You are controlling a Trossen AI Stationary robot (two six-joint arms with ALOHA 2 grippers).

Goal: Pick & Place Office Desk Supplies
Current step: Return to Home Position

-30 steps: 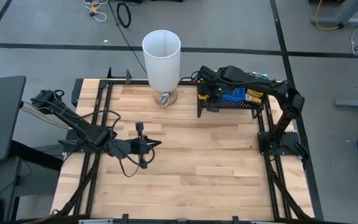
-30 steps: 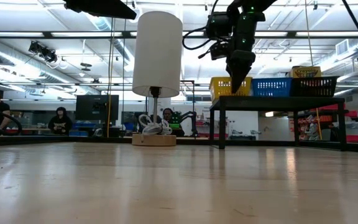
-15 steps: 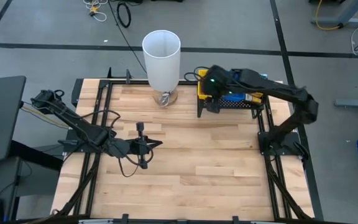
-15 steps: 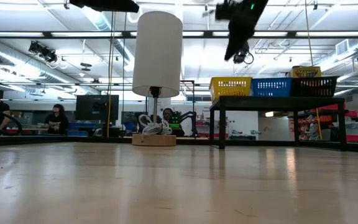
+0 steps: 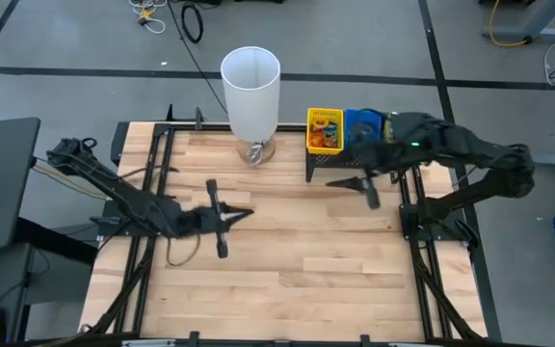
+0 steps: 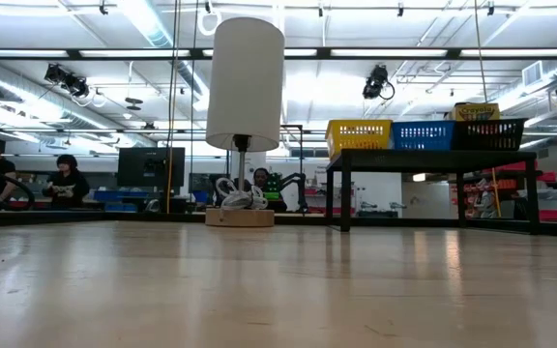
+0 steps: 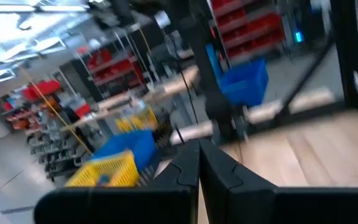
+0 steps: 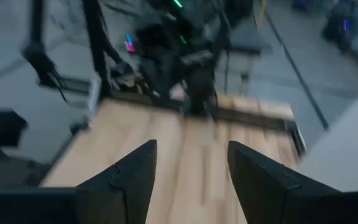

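Note:
On the black mesh rack point(image 6: 433, 159) at the table's far right stand a yellow tray point(image 5: 324, 130), a blue tray point(image 5: 362, 125) and a black tray point(image 6: 486, 133). A green-yellow box point(image 6: 475, 111) sticks up out of the black one, and small coloured bits lie in the yellow one. My right gripper point(image 8: 191, 155) is open and empty; in the high view my right gripper point(image 5: 353, 185) hangs high, just in front of the rack. My left gripper point(image 7: 199, 163) is shut on nothing; in the high view my left gripper point(image 5: 242, 214) is over the table's left middle.
A tall white cylinder point(image 5: 251, 92) stands on a wooden base at the far edge, left of the rack. Bare wood spreads over the middle and near side of the table point(image 5: 297, 280). People sit in the room beyond the table.
My right gripper has risen from over the yellow tray and swung toward the table's near edge, tipping up from pointing down; it has left the low view. My left gripper has risen a little and tipped up toward level, still shut.

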